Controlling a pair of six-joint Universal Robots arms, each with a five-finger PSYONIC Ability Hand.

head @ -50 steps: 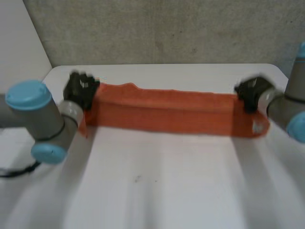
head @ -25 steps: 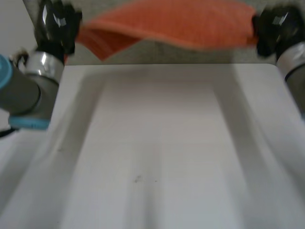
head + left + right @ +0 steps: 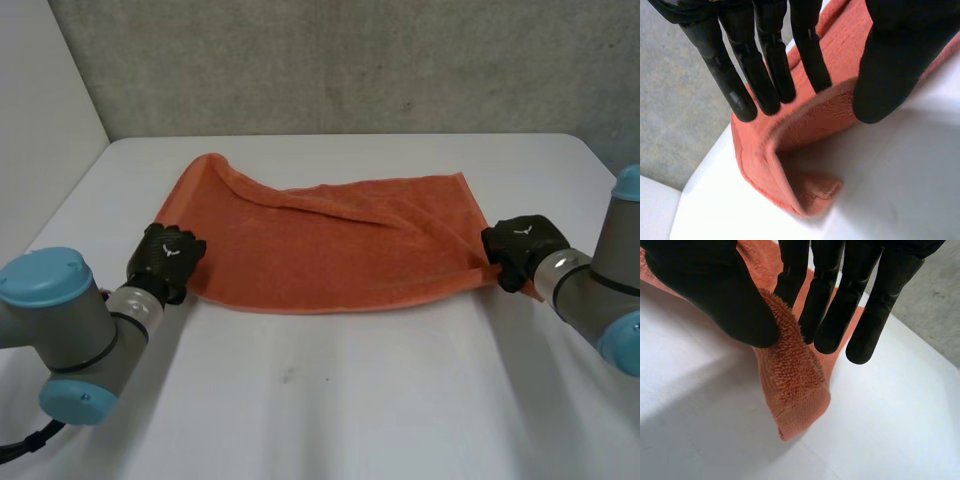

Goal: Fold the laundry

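An orange towel (image 3: 330, 245) lies spread across the far half of the white table (image 3: 350, 400), with a fold ridge running along its far part. My left hand (image 3: 165, 258) is at the towel's near left corner. In the left wrist view its fingers (image 3: 765, 75) are straight and stand apart from the thumb, and the towel's edge (image 3: 770, 165) lies slack on the table between them with its corner curled under. My right hand (image 3: 520, 245) is at the near right corner. There its thumb (image 3: 715, 290) and fingers pinch the towel's corner (image 3: 795, 390), which hangs down to the table.
A grey wall stands behind the table's far edge. The table's left edge runs close past my left arm, and bare tabletop stretches from the towel to the near edge.
The towel was swung up off the table and has come down, spread wider and nearer to me. Both hands came down and toward me with it. The left hand's fingers have opened.
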